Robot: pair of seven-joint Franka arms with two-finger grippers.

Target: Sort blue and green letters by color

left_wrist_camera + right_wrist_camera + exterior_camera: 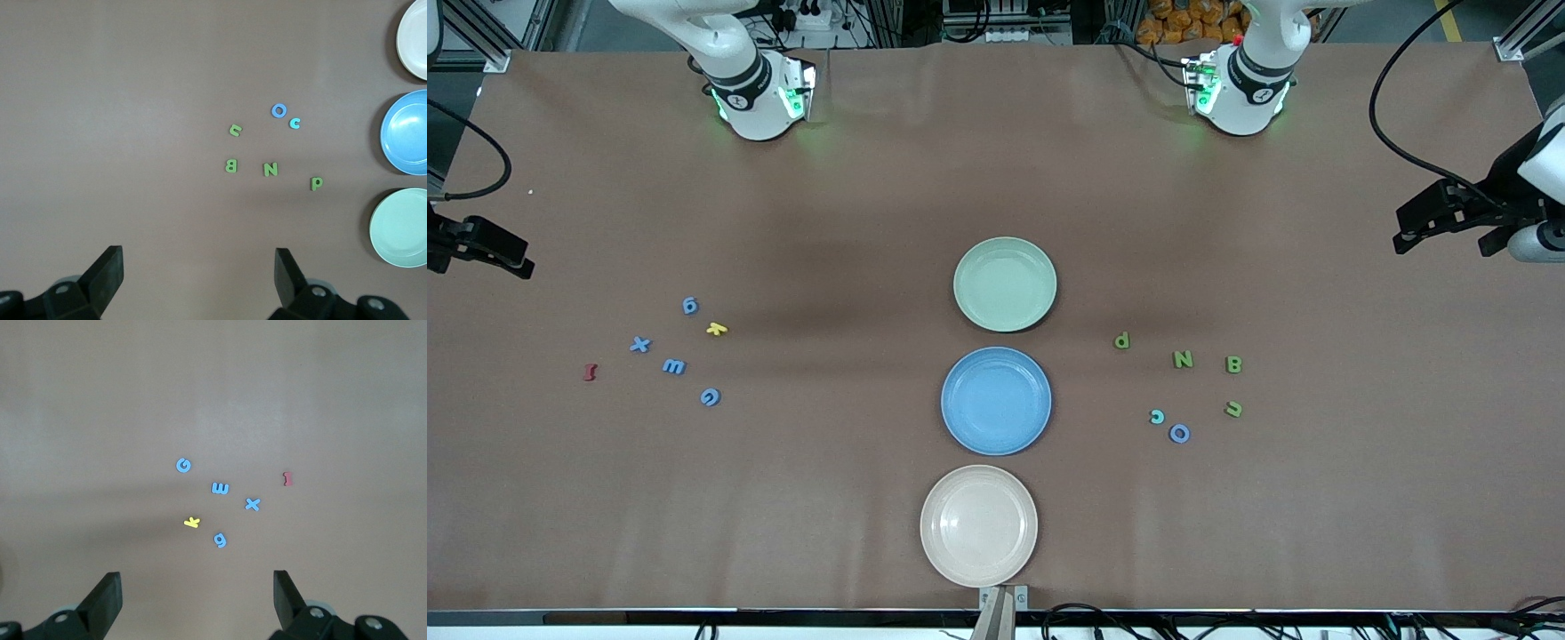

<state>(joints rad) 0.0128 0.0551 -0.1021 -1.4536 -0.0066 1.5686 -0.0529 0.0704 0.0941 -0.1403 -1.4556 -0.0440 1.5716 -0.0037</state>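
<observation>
A: On the brown table (694,498), biggest first: what do we have?

B: Three plates in a row down the middle. The green plate (1005,284) is farthest from the front camera, then the blue plate (996,400), then the cream plate (978,525) nearest. All three are bare, so I'd judge the sorting hasn't begun.

A: And the arms?

B: Both wait high. The left gripper (199,273) hangs over the table near the green letters, jaws spread wide and holding nothing. The right gripper (197,597) hangs over the table near the blue letters, likewise spread and empty.

A: Where do the letters lie?

B: The blue letters (674,366) are scattered toward the right arm's end, with a yellow letter (717,329) and a red letter (590,372) among them. The green letters (1183,359) sit toward the left arm's end, beside a blue ring (1179,434) and a teal letter (1157,415).

A: Next move?

B: Likely a descent onto one letter. They're tiny and flat, so the fingers must straddle it closely, right at table level.
</observation>
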